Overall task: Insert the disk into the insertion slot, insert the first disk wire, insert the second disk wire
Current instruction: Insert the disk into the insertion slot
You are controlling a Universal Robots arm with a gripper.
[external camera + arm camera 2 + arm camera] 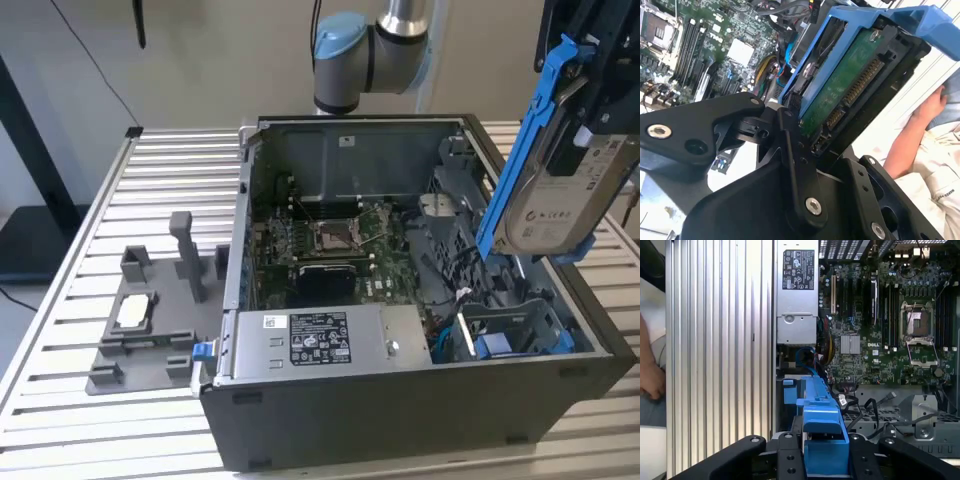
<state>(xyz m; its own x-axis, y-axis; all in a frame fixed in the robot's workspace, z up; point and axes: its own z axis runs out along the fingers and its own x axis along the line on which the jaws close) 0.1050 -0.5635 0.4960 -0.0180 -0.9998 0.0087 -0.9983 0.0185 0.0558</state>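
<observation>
One disk aloft, no wires on it

In the exterior view, left to right: fixture tray (115, 372), open case (400, 420), insertion slot (530, 320), with the disk (565, 190) tilted above it, apart. The gripper (824, 452) is clamped on its blue bracket. Risk: the tilt jams a corner on the bay edge or snags cables (875, 404).

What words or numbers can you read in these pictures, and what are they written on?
Only "DELL" reads clearly enough to quote.
White label on the disk: print too small to read.
Black-and-white label on the long silver box: too small to read.
White markings on the green circuit board: "DELL"; the rest too small to read.
</observation>
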